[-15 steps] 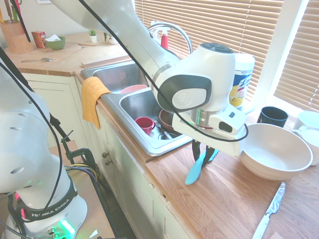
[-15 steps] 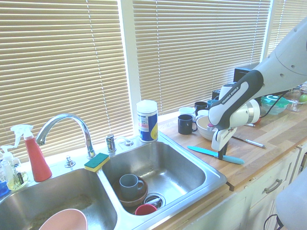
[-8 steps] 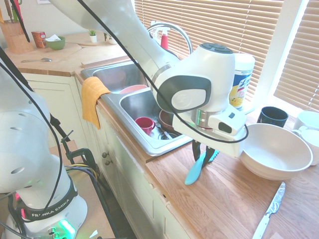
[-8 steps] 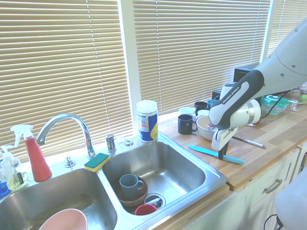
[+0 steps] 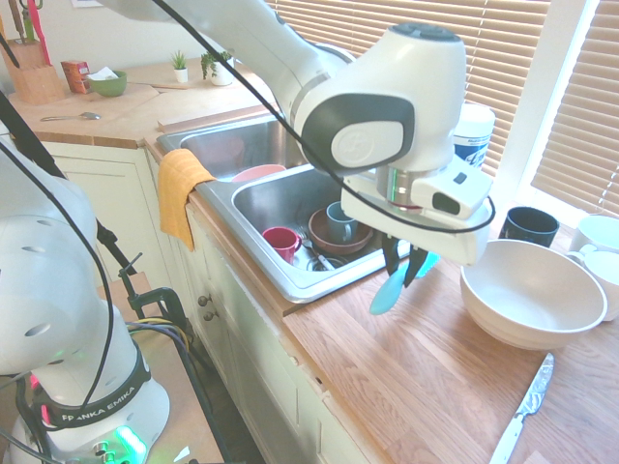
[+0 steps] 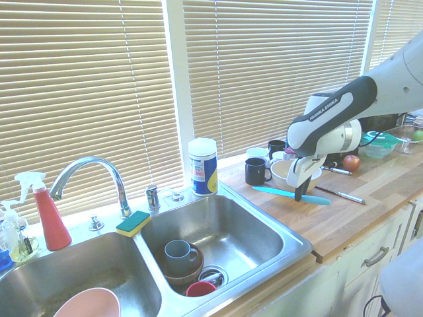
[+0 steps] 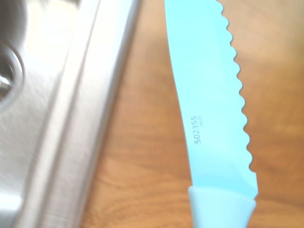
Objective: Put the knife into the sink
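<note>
My gripper [image 5: 402,273] is shut on the turquoise knife [image 5: 389,291], which hangs in the air above the wooden counter just right of the sink [image 5: 295,281]. In the second exterior view the knife [image 6: 281,192] lies nearly level in the gripper [image 6: 300,195], its blade pointing toward the sink [image 6: 246,232]. Up close, the wrist view shows the serrated blade [image 7: 209,104] over the wood beside the steel sink rim [image 7: 71,128]. The near basin holds a brown bowl [image 5: 340,235] with a mug in it and a red cup [image 5: 280,240].
A large white bowl [image 5: 530,290] stands on the counter right of the gripper, with a silver metal knife [image 5: 522,411] nearer the counter's front. A black mug [image 6: 255,171] stands on the counter right of the sink, and a wipes canister [image 6: 203,166] and the faucet [image 6: 86,173] stand behind the sink. An orange cloth [image 5: 179,188] hangs over its front edge.
The gripper has risen with the knife, lifting it off the counter and carrying it a little toward the window and sink side.
</note>
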You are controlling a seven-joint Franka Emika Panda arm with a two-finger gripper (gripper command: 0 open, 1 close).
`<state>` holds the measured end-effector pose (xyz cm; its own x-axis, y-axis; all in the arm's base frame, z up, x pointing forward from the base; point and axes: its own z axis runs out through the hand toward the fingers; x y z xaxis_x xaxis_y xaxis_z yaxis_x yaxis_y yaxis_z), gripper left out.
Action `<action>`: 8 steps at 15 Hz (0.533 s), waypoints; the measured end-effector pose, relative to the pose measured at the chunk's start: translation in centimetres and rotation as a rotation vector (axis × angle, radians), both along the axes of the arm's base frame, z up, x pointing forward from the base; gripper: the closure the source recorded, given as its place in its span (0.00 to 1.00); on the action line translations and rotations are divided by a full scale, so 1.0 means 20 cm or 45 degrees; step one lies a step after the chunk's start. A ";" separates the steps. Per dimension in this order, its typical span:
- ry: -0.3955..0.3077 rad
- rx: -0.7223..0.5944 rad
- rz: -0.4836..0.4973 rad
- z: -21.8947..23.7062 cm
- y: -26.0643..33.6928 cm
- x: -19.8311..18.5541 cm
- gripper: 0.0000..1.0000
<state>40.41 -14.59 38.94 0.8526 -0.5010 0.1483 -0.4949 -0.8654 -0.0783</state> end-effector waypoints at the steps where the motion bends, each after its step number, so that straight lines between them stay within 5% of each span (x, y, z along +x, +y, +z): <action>1: -0.013 0.000 0.003 0.06 0.02 0.01 1.00; 8: -0.061 -0.013 -0.150 0.37 0.49 0.09 1.00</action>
